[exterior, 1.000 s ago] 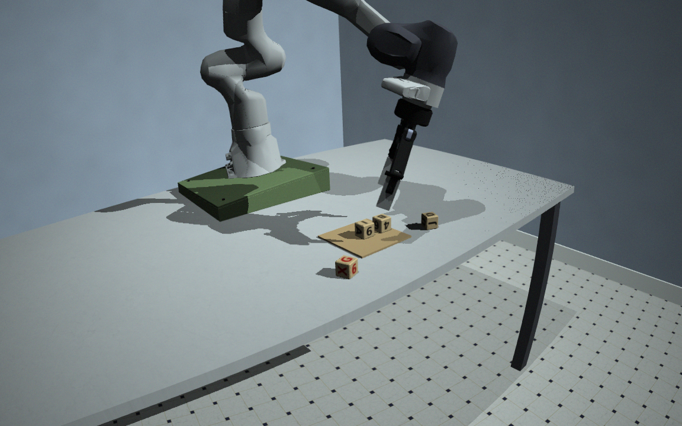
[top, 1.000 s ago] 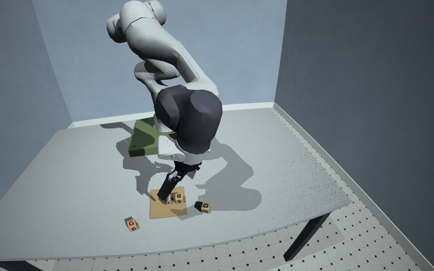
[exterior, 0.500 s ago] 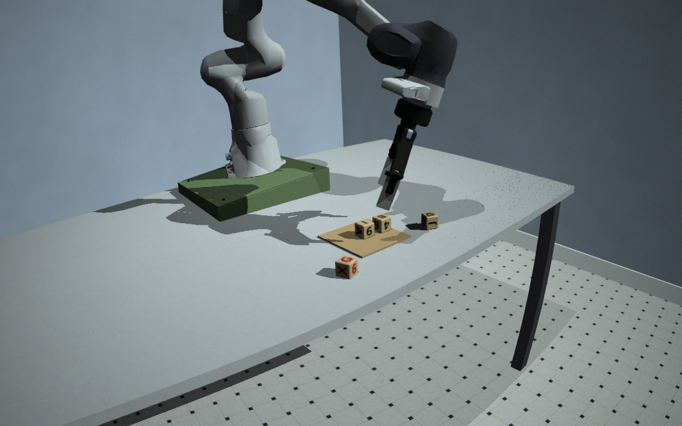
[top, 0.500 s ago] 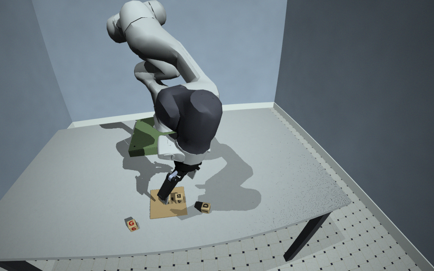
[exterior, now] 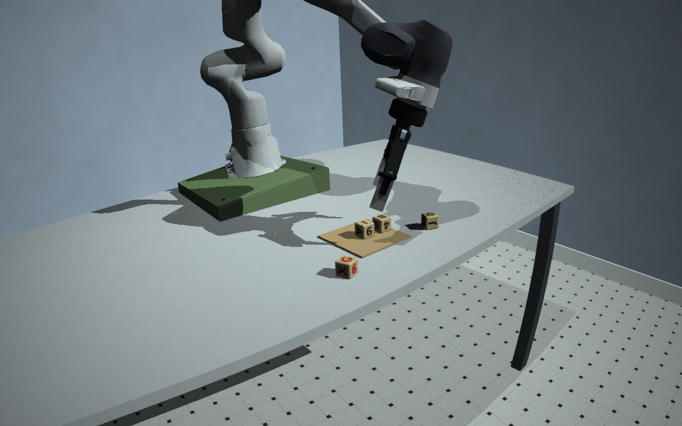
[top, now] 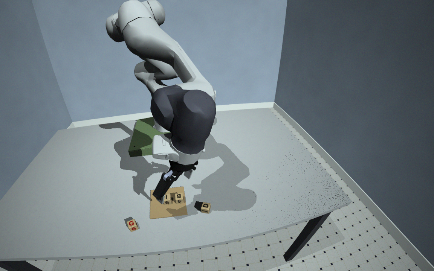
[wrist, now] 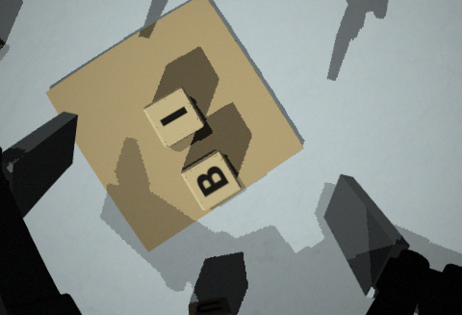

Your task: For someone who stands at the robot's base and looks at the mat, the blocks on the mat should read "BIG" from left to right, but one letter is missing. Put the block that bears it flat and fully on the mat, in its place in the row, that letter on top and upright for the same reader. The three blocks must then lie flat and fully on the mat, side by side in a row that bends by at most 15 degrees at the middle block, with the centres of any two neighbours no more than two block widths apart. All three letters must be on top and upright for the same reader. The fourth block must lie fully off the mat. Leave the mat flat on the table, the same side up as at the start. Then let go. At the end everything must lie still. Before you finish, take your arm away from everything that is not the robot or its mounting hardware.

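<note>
A tan mat (top: 168, 212) (exterior: 355, 247) (wrist: 103, 97) lies on the grey table. Two wooden blocks stand side by side on it: the I block (top: 167, 198) (exterior: 364, 228) (wrist: 172, 118) and the B block (top: 178, 196) (exterior: 381, 223) (wrist: 212, 180), each with its letter on top. The G block (top: 132, 224) (exterior: 346, 266), with a red G on top, lies off the mat towards the table's front edge; the wrist view does not show it. The D block (top: 205, 206) (exterior: 429, 220) lies off the mat on the other side, beyond the B. My gripper (exterior: 380, 197) (wrist: 207, 170) hangs open and empty above the two blocks.
The arm's green base plate (top: 141, 138) (exterior: 253, 187) stands behind the mat. The table's curved front edge (top: 211, 241) runs close to the G block.
</note>
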Controlling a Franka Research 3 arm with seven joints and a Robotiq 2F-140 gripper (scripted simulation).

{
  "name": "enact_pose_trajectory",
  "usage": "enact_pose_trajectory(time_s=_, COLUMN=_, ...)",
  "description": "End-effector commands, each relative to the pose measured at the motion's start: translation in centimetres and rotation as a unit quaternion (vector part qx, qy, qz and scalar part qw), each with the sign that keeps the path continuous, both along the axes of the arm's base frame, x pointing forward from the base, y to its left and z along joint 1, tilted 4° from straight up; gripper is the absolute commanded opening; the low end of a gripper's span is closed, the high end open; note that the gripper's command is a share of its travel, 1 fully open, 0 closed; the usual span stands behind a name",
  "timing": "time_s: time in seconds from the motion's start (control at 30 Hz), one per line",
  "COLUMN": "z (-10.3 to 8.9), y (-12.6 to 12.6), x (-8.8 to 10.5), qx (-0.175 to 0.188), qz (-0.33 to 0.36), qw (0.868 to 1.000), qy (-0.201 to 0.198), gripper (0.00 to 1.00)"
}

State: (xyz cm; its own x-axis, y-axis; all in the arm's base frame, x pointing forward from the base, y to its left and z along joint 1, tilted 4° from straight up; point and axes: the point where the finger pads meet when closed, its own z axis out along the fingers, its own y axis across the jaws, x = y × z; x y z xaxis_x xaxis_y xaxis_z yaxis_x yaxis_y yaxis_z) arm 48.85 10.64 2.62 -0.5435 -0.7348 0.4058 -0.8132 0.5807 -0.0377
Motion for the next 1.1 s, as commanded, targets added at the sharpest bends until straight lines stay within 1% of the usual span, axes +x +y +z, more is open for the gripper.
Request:
enact_pose_trajectory(time_s=0.0, z=0.18, y=-2.81, x=0.55, qx=0.002, qz=0.003, qw=1.000, qy=0.000, gripper=1.00)
enact_pose_trajectory(time_s=0.07, z=0.20, y=-3.16, x=0.57, qx=0.002, qz=0.003, qw=1.000, qy=0.000, gripper=1.00)
enact_pose_trajectory(time_s=1.07, z=0.20, y=-3.16, x=0.57, qx=0.002, qz=0.003, qw=1.000, qy=0.000, gripper=1.00)
